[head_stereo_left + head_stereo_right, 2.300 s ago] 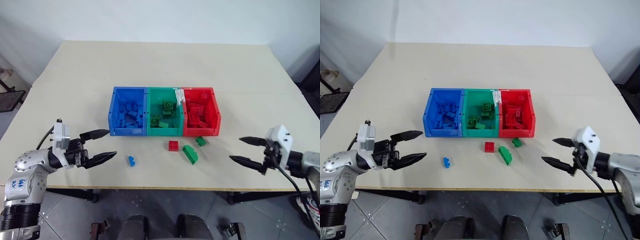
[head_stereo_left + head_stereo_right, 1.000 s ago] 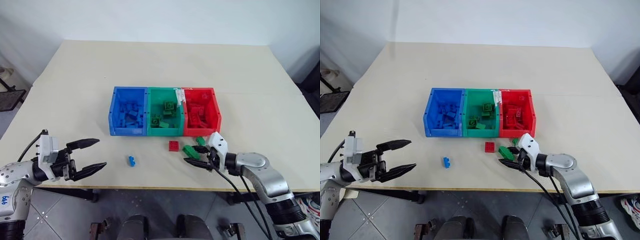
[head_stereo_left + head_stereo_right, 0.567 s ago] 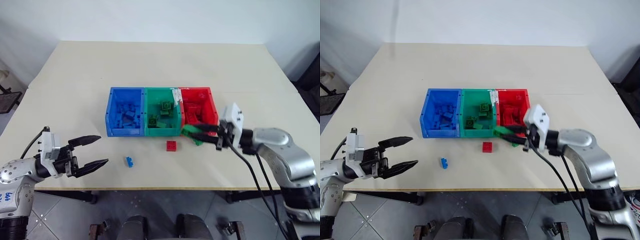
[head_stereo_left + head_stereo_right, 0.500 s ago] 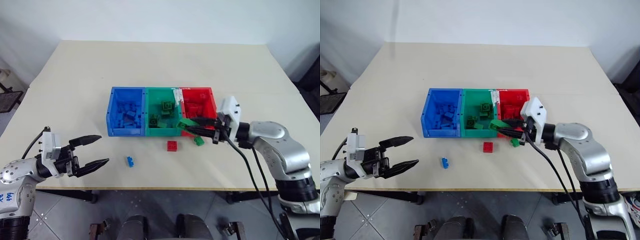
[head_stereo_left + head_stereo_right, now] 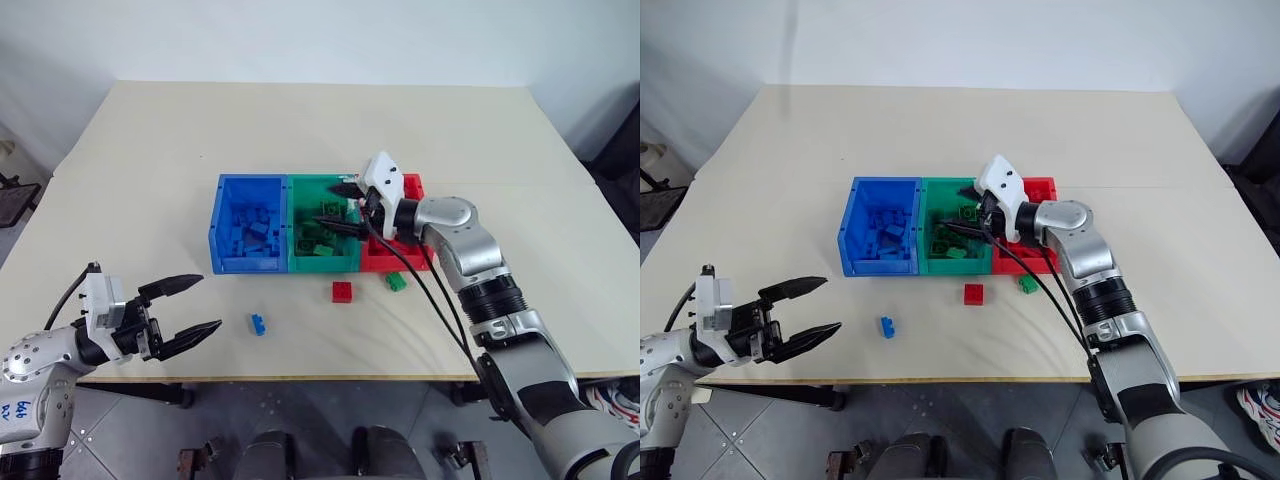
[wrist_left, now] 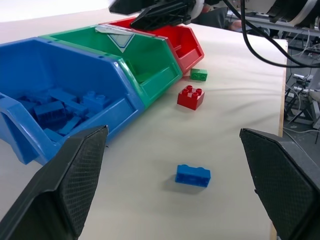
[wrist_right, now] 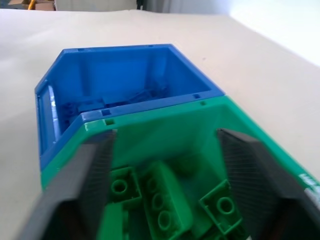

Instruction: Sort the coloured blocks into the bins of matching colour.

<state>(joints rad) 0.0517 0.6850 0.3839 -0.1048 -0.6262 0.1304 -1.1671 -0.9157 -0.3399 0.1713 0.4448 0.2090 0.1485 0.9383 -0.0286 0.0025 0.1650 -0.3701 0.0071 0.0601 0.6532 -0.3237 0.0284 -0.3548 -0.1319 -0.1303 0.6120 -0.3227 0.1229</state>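
The three joined bins stand mid-table: blue (image 5: 245, 262), green (image 5: 322, 264) and red (image 5: 378, 262), each with bricks of its own colour inside. My right gripper (image 5: 342, 208) hovers over the green bin, open, with nothing between its fingers. Under it a longer green brick (image 7: 159, 205) lies among other green bricks. On the table in front of the bins lie a red brick (image 5: 343, 291), a small green brick (image 5: 396, 282) and a blue brick (image 5: 259, 325). My left gripper (image 5: 205, 307) stands open near the table's front left edge, left of the blue brick.
The cables of my right arm (image 5: 430, 300) hang across the front of the red bin and close to the small green brick. Wide bare tabletop (image 5: 300, 130) lies behind and to either side of the bins.
My right gripper lifted the long green brick from the table, carried it up and left over the green bin and opened; the brick now lies in that bin. The left gripper stayed put.
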